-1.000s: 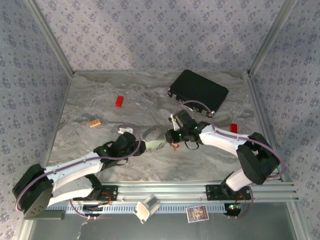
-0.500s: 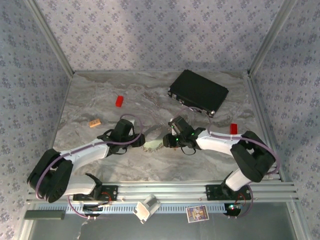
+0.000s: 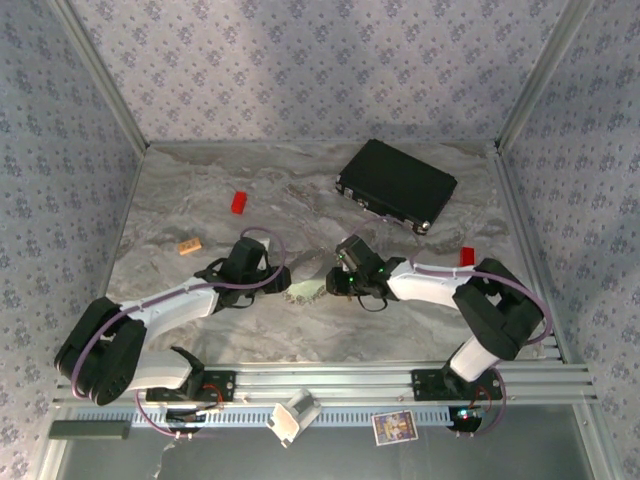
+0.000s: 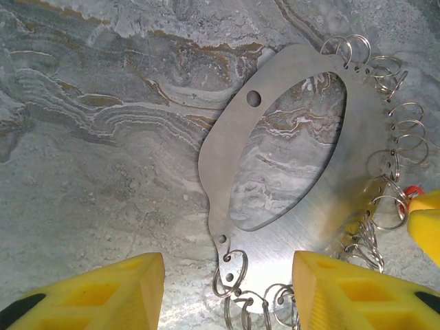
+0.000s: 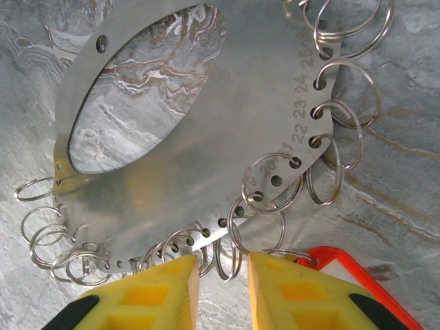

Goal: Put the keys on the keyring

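Released left gripper [image 4: 227, 275] is bracketing the ring plate [image 4: 323, 213] at six o'clock, steadying it; right gripper [image 5: 221, 267], grasp impossible to tell, is flanking a split ring [image 5: 221, 249] for threading.

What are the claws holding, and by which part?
The left claw holds nothing, open astride the plate edge. The right claw straddles rings on the plate's rim; grip cannot be told.

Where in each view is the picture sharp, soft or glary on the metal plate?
Right wrist view: flat silvery metal plate with an oval cutout sharp, engraved numbers legible, soft sheen; left wrist view: plate crisp, left tool's yellow fingers slightly soft; top external view: plate a tiny pale smudge.
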Tool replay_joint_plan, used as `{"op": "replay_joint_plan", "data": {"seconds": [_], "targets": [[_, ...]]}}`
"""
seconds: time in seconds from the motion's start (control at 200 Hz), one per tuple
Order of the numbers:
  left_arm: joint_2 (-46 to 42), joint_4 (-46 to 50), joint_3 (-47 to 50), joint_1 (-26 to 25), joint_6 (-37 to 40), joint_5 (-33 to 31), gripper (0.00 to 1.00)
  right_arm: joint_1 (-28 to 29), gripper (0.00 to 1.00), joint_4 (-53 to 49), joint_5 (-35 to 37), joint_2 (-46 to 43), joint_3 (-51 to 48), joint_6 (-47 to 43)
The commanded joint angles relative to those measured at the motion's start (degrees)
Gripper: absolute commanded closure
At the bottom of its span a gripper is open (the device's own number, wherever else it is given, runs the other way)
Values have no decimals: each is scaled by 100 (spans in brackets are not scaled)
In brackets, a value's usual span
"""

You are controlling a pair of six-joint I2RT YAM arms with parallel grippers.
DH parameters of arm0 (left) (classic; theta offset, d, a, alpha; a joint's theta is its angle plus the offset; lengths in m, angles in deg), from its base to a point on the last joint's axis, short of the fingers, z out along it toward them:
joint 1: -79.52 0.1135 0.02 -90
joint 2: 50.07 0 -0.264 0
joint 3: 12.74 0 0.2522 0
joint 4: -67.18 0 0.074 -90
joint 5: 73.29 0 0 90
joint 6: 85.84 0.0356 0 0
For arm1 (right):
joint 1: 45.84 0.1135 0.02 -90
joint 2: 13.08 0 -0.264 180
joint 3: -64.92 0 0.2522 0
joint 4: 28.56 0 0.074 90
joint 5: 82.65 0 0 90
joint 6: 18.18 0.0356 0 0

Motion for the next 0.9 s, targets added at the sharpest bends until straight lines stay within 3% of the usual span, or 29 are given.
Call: {"op": "replay_joint_plan", "data": {"seconds": [0.0, 0.53, 0.894], "targets": [[-11, -134, -68, -5, 33, 85, 48, 60, 76, 59, 132, 146, -49, 193], [-7, -125, -93, -20, 27, 96, 48, 131, 78, 121, 388, 238, -66, 438], [-62, -123, -45, -20, 2, 64, 49, 65, 94, 86, 352, 243, 46, 237]]}}
